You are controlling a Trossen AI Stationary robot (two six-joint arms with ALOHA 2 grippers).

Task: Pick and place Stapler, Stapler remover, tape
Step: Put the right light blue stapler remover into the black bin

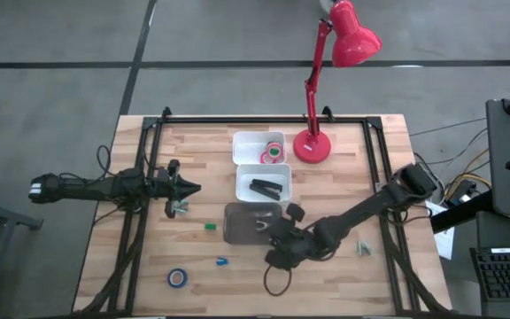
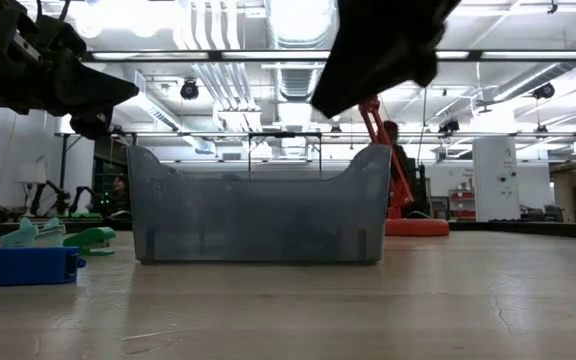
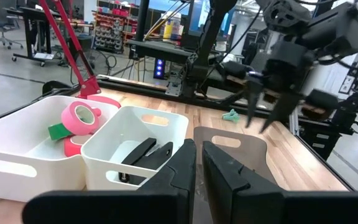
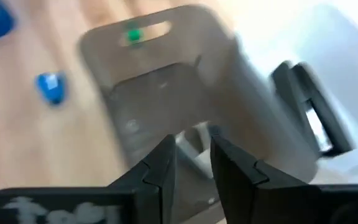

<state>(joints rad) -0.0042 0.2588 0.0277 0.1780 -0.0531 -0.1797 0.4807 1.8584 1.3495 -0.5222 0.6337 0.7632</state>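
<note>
1. Nearest the low camera: a blue stapler remover (image 2: pixel 34 266) on the wooden surface (image 1: pixel 131 266), with a green one (image 2: pixel 90 238) just behind it. From above, the blue remover (image 1: pixel 221 262) lies near the front edge and the green one (image 1: pixel 210 227) just left of the grey bin (image 1: pixel 237 232).
2. Right end effector (image 1: pixel 266 227) hovers over the grey bin's right part; fingers (image 4: pixel 160 165) a narrow gap apart, holding nothing visible. Small pale items in the bin, possibly removers; view blurred.
3. Left end effector (image 1: pixel 191 188) hangs over the left side of the surface, well apart from the bins; fingers (image 3: pixel 184 163) nearly together, empty.
4. Stapler (image 1: pixel 267 188), black, lies inside the nearer white bin (image 1: pixel 242 173).
5. Two pink tape rolls (image 1: pixel 275 149) and a small green thing sit in the far white bin (image 1: pixel 244 140), touching.
6. Blue tape roll (image 1: pixel 177 277) lies flat near the front edge, left of the blue remover.
7. Red desk lamp (image 1: pixel 312 145) stands just right of the far bin.
</note>
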